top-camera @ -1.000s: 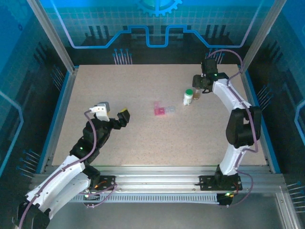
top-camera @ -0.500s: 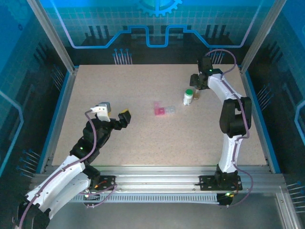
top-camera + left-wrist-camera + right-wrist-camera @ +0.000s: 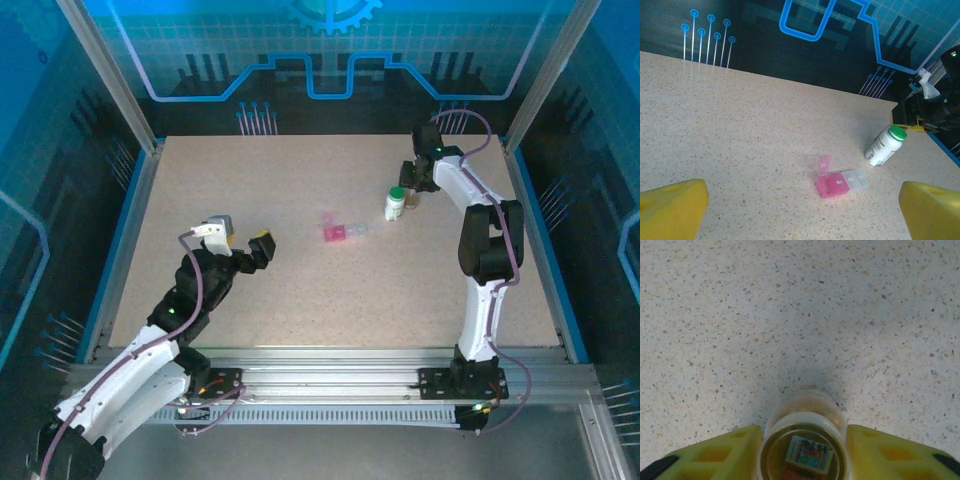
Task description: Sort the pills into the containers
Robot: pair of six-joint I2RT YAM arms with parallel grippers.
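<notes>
A brownish translucent vial (image 3: 805, 412) stands upright and uncapped on the table, with a coloured label visible inside. My right gripper (image 3: 802, 440) is closing on it, a yellow finger (image 3: 715, 452) on each side of its rim. In the top view that gripper (image 3: 418, 182) is at the far right, just behind the white bottle with the green cap (image 3: 396, 203). A pink and clear pill box (image 3: 343, 231) lies left of the bottle, one lid flipped up. My left gripper (image 3: 258, 246) hovers open, well left of them. No loose pills can be made out.
From the left wrist, the bottle (image 3: 883, 145) leans a little beside the pill box (image 3: 840, 182). Blue rails (image 3: 120, 240) edge the table, and metal posts stand at its far corners. Open tabletop stretches between the two arms.
The right arm has drawn in toward the vial and its jaws are narrowing onto it. The left arm, bottle and pill box have not moved.
</notes>
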